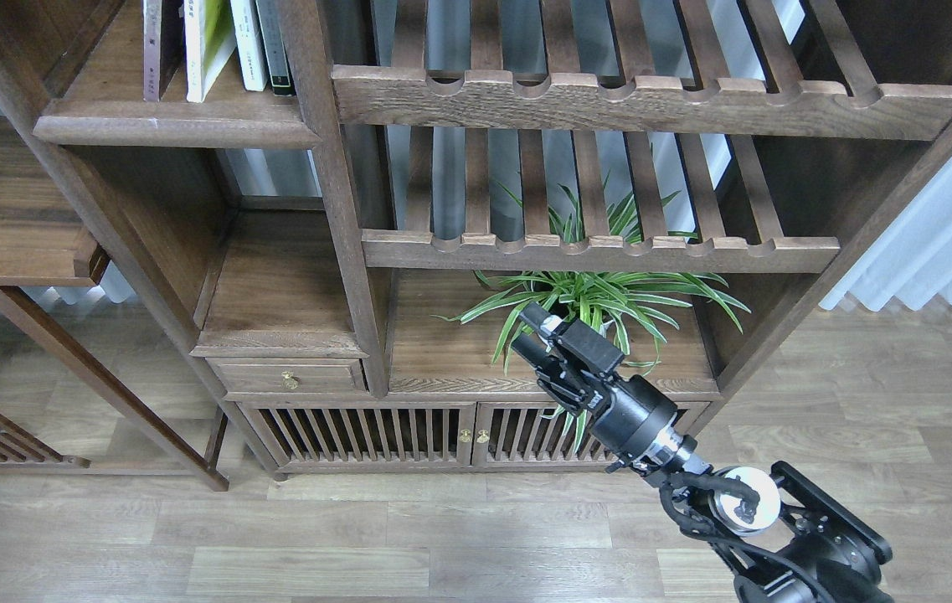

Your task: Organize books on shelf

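Note:
The shelf [174, 131] is the dark board with a rounded front edge at the top left. On it stand a yellow-green and white book [206, 38] and, to its left, a dark maroon-brown book [162, 42]; their tops are cut off by the frame. The bright red book is out of view. My right gripper [531, 332] is open and empty, low in front of the cabinet beside the plant, far from the books. My left arm and gripper are out of view.
A thin white-spined book [248, 46] and a dark-spined book [272, 46] lean at the shelf's right end. Two slatted racks [601, 251] fill the right bay above a spider plant [601, 297]. A side table [7, 218] stands on the left.

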